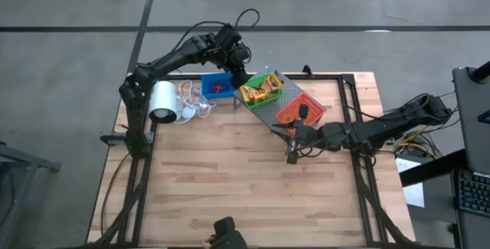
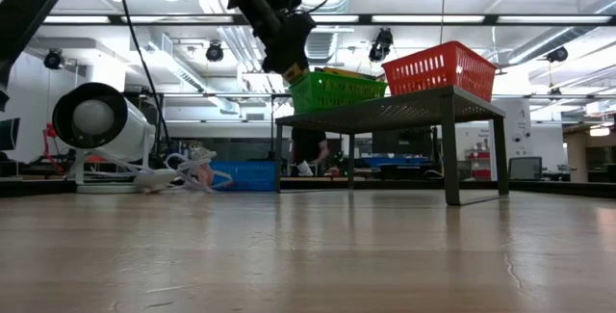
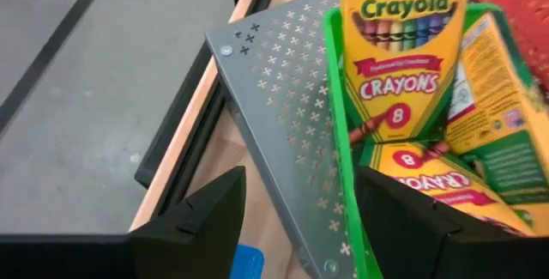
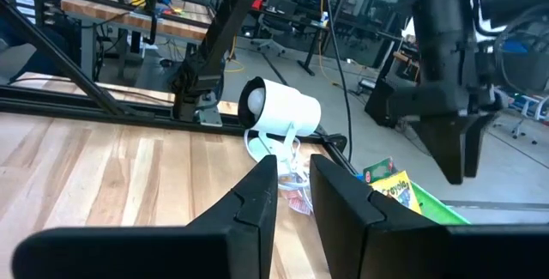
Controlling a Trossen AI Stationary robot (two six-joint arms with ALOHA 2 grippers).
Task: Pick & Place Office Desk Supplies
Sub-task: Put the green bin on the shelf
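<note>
Grey perforated rack (image 1: 285, 108) – stands toward the far side of the wooden table (image 1: 245, 188), set at an angle; raised on legs in the low view.

Green bin (image 1: 261, 90) – on the rack's far-left end. Holds at least three yellow-and-green crayon boxes (image 3: 403, 64); one stands upright against the bin's wall, another lies tilted beneath it.

Red-orange bin (image 1: 298, 108) – on the rack just right of the green bin. Contents cannot be told.

Blue bin (image 1: 217, 86) – on the table left of the rack, near the far edge; something small and red lies inside, too small to name.

White lamp (image 1: 163, 101) – left of the blue bin, white cord (image 1: 191, 99) coiled between lamp and bin.

Left gripper (image 1: 239, 76) – hovers at the far-left corner of the green bin, above its rim. Fingers (image 3: 206, 219) spread wide apart, gripping nothing; the bin's wall and the rack's corner show between them.

Right gripper (image 1: 293, 135) – hangs just beside the rack's near edge, below the red-orange bin in the high view, clear of the tabletop. Fingers (image 4: 253, 202) stand narrowly apart with a slim gap, nothing between them
</note>
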